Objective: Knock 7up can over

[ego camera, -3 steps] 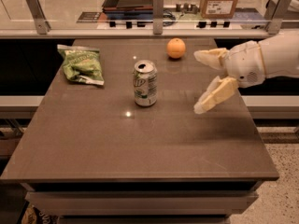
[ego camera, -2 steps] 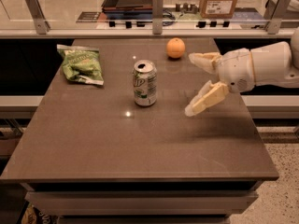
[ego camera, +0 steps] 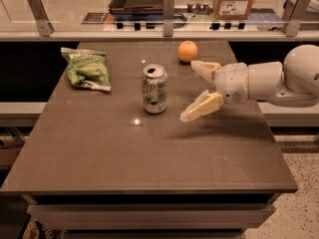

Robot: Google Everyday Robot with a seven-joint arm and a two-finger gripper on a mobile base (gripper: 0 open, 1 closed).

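Dark table [ego camera: 149,158], robot arm reaching in from right. Gripper [ego camera: 190,91] empty, fingers spread wide, low over table, just right of 7up can [ego camera: 155,89], not touching. Over last second gripper has slid left, closing gap. Can upright at table centre, unmoved. Likely sideways push next; knock not yet done. Farther: green snack bag [ego camera: 87,68] left, orange [ego camera: 188,51] behind gripper.

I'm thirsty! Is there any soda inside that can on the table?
The can stands upright with its top hole open, but the hole only looks dark, so whatever is inside is hidden. The open pincer hovers beside it, not touching.
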